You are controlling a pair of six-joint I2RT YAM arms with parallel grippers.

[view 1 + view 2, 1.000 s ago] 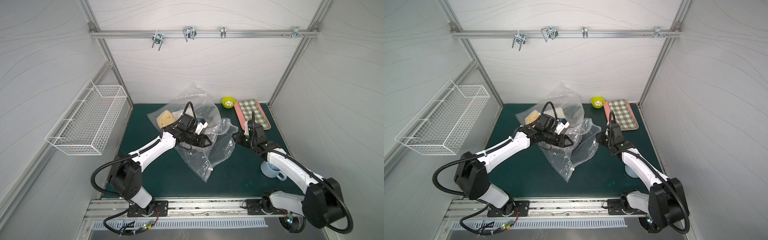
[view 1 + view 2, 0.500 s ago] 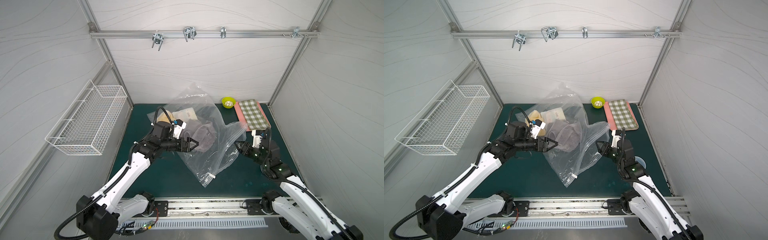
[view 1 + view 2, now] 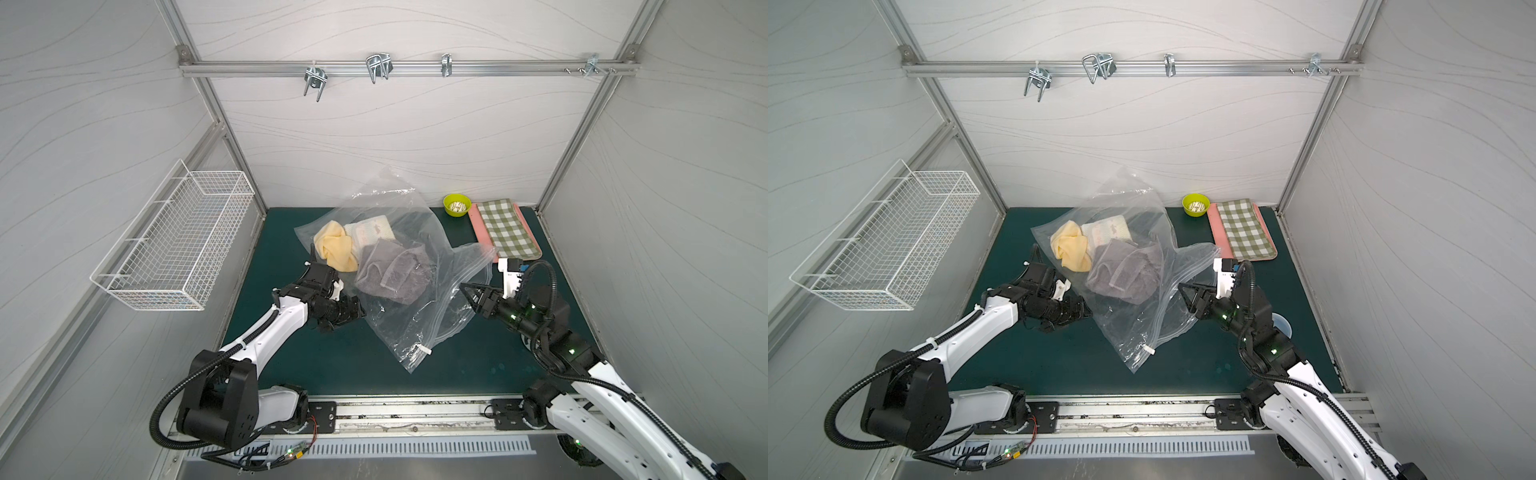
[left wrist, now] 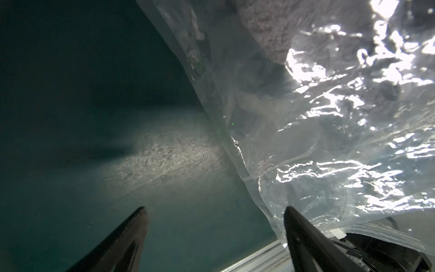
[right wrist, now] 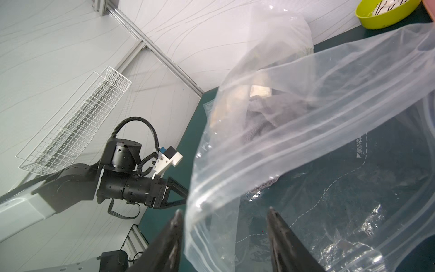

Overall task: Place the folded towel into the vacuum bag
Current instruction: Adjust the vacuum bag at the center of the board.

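Out of the large crinkly transparent vacuum bag (image 3: 419, 328) now: left claw (image 4: 214, 210) wide open, empty. Parted too, right claw (image 5: 224, 210) (bag lip loose between). Left inside: folded grey towel (image 3: 390, 274), bag slumped on green worktop (image 3: 332, 365). Looks done.

Both top views look steeply down from high above the near edge over the whole dark green tabletop (image 3: 332, 365); both wrist views sit close, sharing the crinkly transparent plastic bag (image 4: 329, 141) (image 5: 306, 141)
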